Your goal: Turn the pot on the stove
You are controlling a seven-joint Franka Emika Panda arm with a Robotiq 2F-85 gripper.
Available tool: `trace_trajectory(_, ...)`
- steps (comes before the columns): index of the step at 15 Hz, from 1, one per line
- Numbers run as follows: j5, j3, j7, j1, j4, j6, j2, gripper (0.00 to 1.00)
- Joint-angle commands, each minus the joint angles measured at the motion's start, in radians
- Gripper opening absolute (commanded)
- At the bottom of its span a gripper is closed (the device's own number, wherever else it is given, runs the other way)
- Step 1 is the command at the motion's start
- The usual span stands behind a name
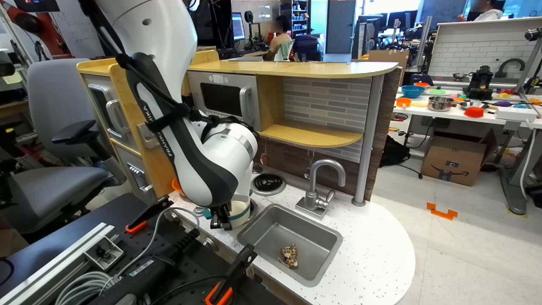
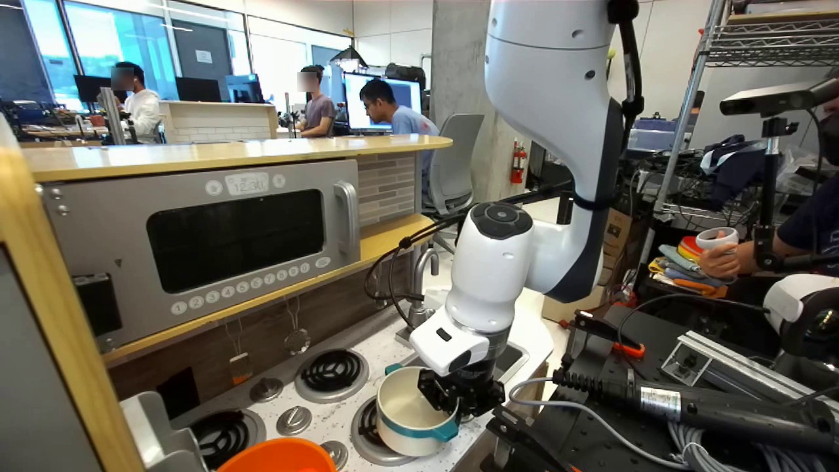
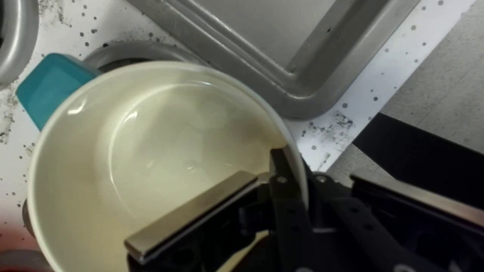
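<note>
End effector gripping pot; white speckled stove; box on floor.

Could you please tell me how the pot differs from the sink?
The pot is round; the sink is roughly rectangular. The pot is cream inside with teal handles; the sink is metallic grey. The gripper straddles the pot's rim; the sink holds a small leopard-spotted item. Both are open-topped.

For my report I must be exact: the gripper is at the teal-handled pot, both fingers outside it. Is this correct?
Not fully. The gripper is at the teal-handled pot, but one finger is inside it and only the other outside, as the wrist view shows.
</note>
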State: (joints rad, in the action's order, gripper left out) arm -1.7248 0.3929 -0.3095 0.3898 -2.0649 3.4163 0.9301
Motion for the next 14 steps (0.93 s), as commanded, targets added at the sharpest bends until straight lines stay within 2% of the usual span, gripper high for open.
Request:
trace_trajectory(1, 0.023, 0.021, 0.064, 0.028, 0.040, 0.013, 0.056, 0.29)
trace_trajectory(3, 0.025, 0.018, 0.094, 0.032, 0.034, 0.009, 0.042, 0.36)
trace_trajectory(11, 0.053, 0.020, 0.244, 0.064, -0.049, -0.009, -0.113, 0.95)
trace_trajectory(12, 0.059, 0.017, 0.261, 0.063, -0.062, -0.016, -0.148, 1.00)
trace_trajectory(14, 0.066, 0.019, 0.299, 0.066, -0.097, -0.025, -0.219, 1.00)
